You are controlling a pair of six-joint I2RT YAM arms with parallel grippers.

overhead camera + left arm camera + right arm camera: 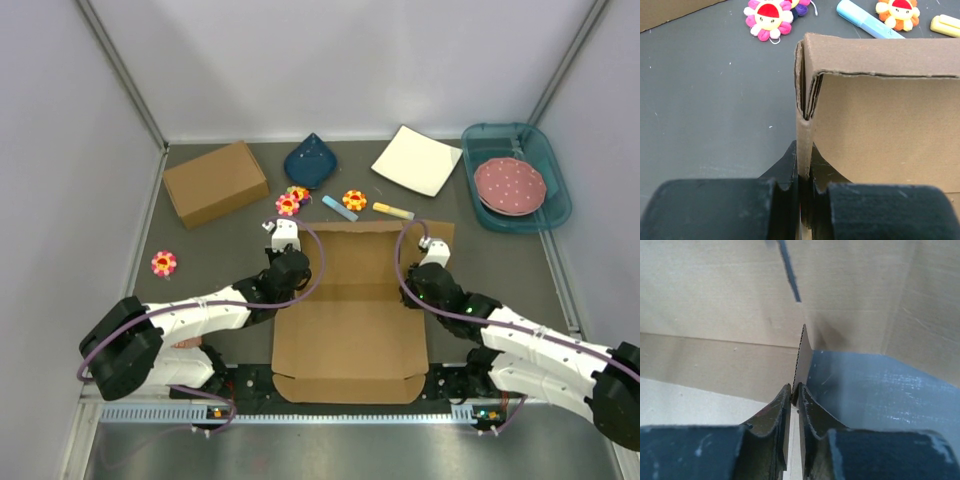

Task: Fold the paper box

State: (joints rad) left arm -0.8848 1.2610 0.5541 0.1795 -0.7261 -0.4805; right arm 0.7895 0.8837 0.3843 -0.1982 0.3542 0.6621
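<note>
The paper box (352, 330) is a brown cardboard mailer cut-out lying in the middle of the table, its far walls raised. My left gripper (287, 262) is shut on the box's upright left side wall (804, 145), near the far left corner where folded layers meet (807, 95). My right gripper (432, 268) is shut on the thin edge of the box's right side wall (800, 365). The near flap with its tabs lies flat by the arm bases (350, 385).
A deeper brown cardboard box (215, 182) stands at the back left. Flower toys (288, 204), (163, 263), a blue marker (340, 208), a yellow marker (393, 210), a dark blue dish (310, 160), a white plate (417, 160) and a teal bin with a pink plate (515, 178) lie behind.
</note>
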